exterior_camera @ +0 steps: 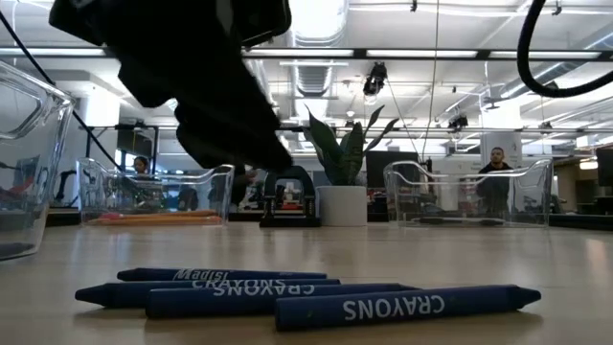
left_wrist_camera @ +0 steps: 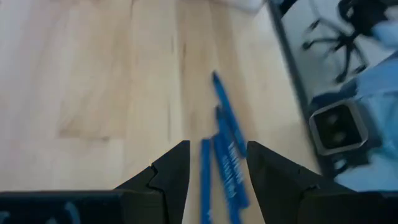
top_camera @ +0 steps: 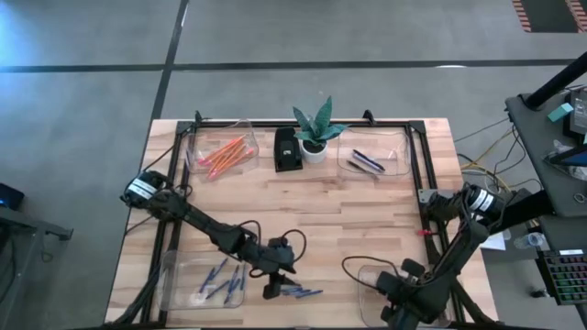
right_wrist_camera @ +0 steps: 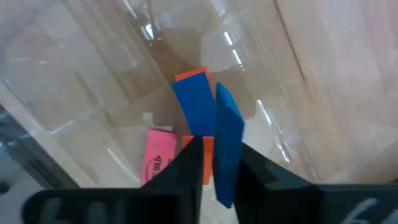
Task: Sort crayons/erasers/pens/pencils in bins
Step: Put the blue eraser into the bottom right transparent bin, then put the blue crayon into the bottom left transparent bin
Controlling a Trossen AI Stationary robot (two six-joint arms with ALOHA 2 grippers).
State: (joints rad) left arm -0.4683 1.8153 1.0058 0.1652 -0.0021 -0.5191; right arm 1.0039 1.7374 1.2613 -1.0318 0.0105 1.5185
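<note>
Over at the near left corner sits a shallow clear plastic bin, already carrying a few short blue crayons, lying at mixed slants. That looks like the home for this family, which explains why the left arm works right beside it.

Left tool hovers just right of that bin, its 2 dark fingers spread apart with nothing between them, straddling the loose pile below. In the left wrist view the gap lines up along the sticks, so I judge it's squaring up for a grab.

The loose blue crayons lie flat on the wooden tabletop, about 4 in a tight bundle. In the high view their long axes run roughly left to right with tips towards the right, touching or overlapping one another.

On the right, the right tool hangs over the near right clear bin, clamped on a blue rectangular eraser held edge-on. A pink eraser and an orange-and-blue block rest below on the bin floor, so this one seems poised to join them.
</note>
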